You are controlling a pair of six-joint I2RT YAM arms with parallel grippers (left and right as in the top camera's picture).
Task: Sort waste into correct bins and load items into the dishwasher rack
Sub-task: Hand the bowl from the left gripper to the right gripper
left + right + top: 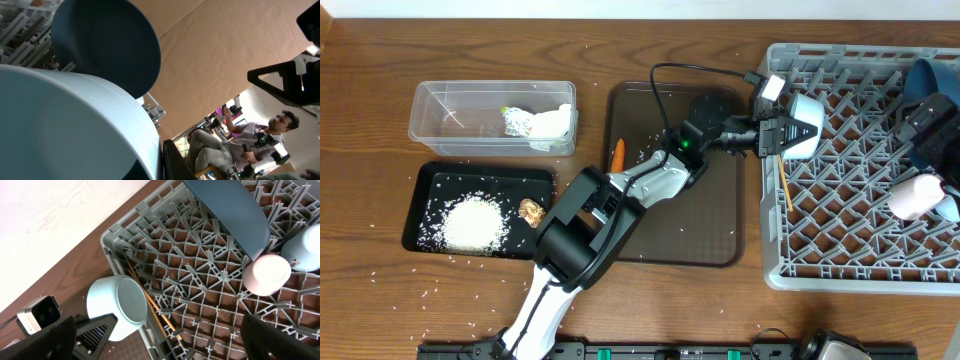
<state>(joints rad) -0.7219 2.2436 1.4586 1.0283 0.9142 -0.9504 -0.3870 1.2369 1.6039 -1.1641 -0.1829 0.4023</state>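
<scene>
My left gripper (pixel 782 135) is shut on the white bowl (pixel 807 110) and holds it tipped over the left wall of the grey dishwasher rack (pixel 772 265). The bowl fills the lower left of the left wrist view (pixel 65 125); it also shows in the right wrist view (pixel 117 305). The chopsticks (pixel 783 182) lie in the rack beside the bowl. The dark-blue dish (pixel 928 80) stands at the rack's far right. The pink cup (pixel 913 196) and the blue cup (pixel 948 208) lie below it. My right gripper (pixel 165 340) is open and empty above the rack.
The clear tub (pixel 440 105) at the left holds the wrapper and tissue (pixel 548 125). The black tray (pixel 430 200) holds rice (pixel 475 222) and the brown lump (pixel 531 211). The carrot (pixel 617 153) lies on the brown serving tray (pixel 705 235). Rice grains are scattered on the table.
</scene>
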